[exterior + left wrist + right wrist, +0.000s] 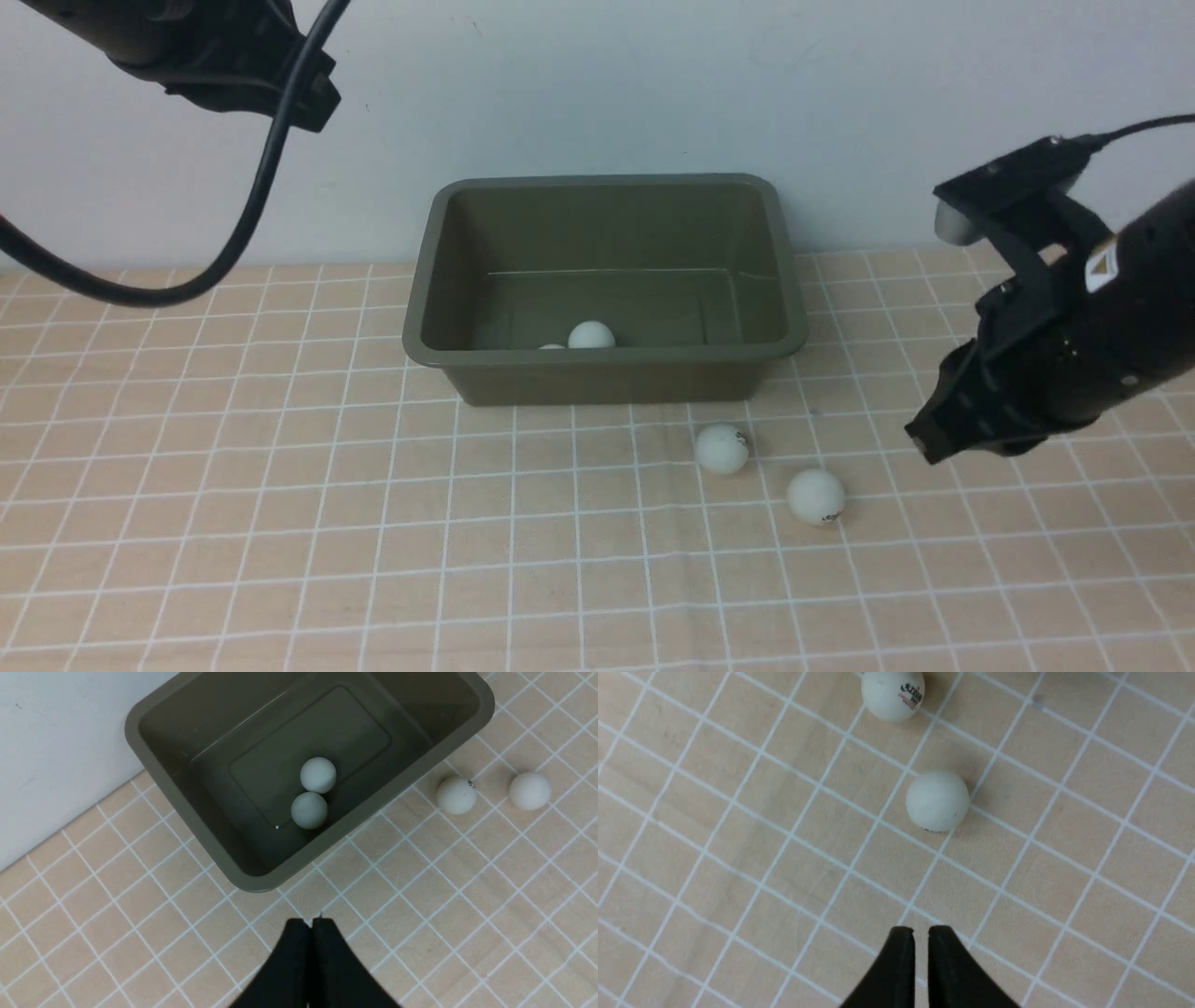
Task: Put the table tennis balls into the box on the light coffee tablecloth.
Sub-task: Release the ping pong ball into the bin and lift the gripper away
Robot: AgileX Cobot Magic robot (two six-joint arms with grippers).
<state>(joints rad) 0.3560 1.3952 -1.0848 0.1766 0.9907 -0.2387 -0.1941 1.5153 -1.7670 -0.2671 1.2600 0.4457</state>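
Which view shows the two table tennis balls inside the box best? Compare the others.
The left wrist view: both balls lie whole on the box floor. The front view shows one ball's top and a sliver of the other behind the near wall. The right wrist view shows neither.

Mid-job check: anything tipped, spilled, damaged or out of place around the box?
Nothing stands out. The dark olive-green rectangular plastic box sits upright on the peach-tan grid tablecloth, two matte white balls side by side inside. Two more white balls lie apart on the cloth in front, simply not yet boxed.
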